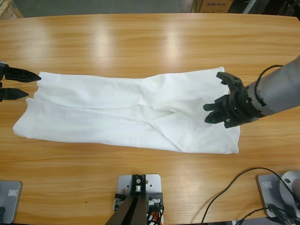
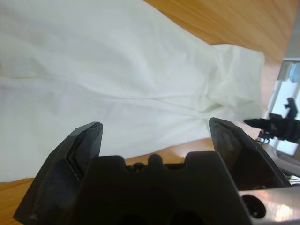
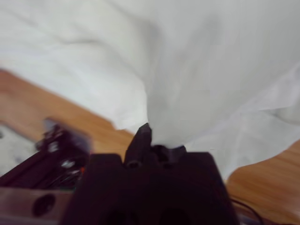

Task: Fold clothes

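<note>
Your white T-shirt (image 1: 117,112) lies spread flat in a long band across the middle of the wooden table (image 1: 140,42). It is crumpled into soft creases near its centre, and bare wood shows on every side of it. Over the shirt's end at the right of the high view hangs your right gripper (image 1: 219,97). Its jaws are closed together over the cloth. The left wrist view looks along the shirt between the left gripper's parted jaws, down to the far end. At the shirt's other end, at the left edge of the high view, sits your left gripper (image 1: 32,86). Its two jaws are parted, with wood showing between them. The upper tip hangs above the shirt's corner and the lower tip sits just beside the shirt's edge. In the right wrist view, cloth (image 3: 211,70) comes right up against the gripper's body and fills most of the view.
</note>
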Robot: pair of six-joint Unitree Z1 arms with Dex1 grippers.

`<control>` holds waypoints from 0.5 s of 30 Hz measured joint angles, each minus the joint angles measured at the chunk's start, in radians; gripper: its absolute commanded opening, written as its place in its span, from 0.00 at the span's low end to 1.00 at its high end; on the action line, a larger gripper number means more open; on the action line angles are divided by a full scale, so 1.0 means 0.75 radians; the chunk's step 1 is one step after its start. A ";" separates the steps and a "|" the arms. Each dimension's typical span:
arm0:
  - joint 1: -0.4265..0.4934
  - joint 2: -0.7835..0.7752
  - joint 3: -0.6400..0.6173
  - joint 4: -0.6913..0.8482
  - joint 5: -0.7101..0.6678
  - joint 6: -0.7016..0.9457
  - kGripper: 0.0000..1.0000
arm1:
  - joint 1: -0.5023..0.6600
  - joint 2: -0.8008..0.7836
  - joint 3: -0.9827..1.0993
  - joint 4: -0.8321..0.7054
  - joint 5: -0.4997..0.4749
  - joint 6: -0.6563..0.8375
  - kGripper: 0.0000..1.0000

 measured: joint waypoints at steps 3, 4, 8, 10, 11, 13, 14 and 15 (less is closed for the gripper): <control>0.000 -0.004 0.000 0.004 0.000 0.000 0.87 | -0.043 -0.053 -0.027 0.000 0.092 0.000 0.00; 0.000 -0.008 0.000 0.006 0.000 0.000 0.87 | -0.074 -0.066 -0.035 0.000 0.126 -0.002 0.00; 0.000 -0.013 0.000 0.010 0.000 0.000 0.87 | -0.188 -0.092 -0.086 0.000 0.229 -0.022 0.00; 0.000 -0.014 0.000 0.010 0.000 0.000 0.87 | -0.236 -0.092 -0.098 0.000 0.266 -0.032 0.00; 0.000 -0.014 0.000 0.010 0.000 0.000 0.87 | -0.258 -0.092 -0.109 0.000 0.283 -0.036 0.00; 0.000 -0.014 0.000 0.010 0.000 0.000 0.87 | -0.308 -0.091 -0.141 0.000 0.327 -0.049 0.00; 0.000 -0.014 0.000 0.010 0.000 0.000 0.87 | -0.336 -0.089 -0.151 0.000 0.347 -0.056 0.00; 0.000 -0.014 0.000 0.010 0.000 0.000 0.87 | -0.359 -0.086 -0.157 0.000 0.367 -0.061 0.00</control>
